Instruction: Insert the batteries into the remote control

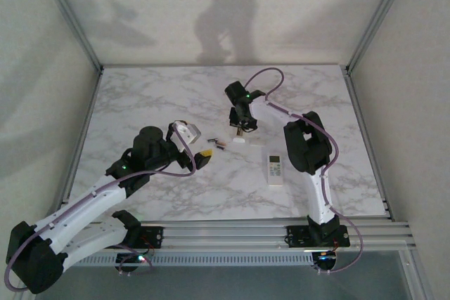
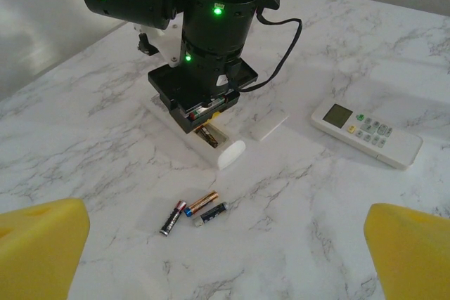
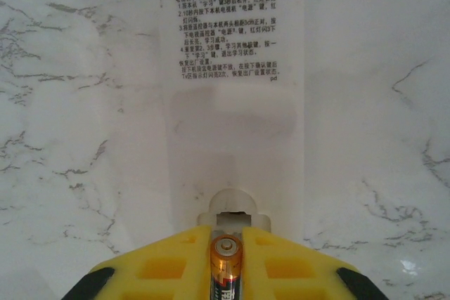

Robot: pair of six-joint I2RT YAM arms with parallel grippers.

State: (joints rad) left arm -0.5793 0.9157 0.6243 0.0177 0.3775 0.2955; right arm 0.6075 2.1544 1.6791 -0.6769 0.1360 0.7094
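So the right gripper point(image 3: 226, 235) is pinching a battery point(image 3: 226, 266) at the remote's point(image 3: 232, 68) open bay, mid-table. Three more batteries point(image 2: 193, 214) are lying loose left of it; left gripper point(image 2: 225, 244) is hanging open.

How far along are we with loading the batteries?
Done: the cover is off and lies beside the face-down remote. In hand: the right tool grips one battery at the open compartment; whether it is seated I cannot tell. To do: three loose batteries beside the remote, the left tool open near them, and the cover to refit.
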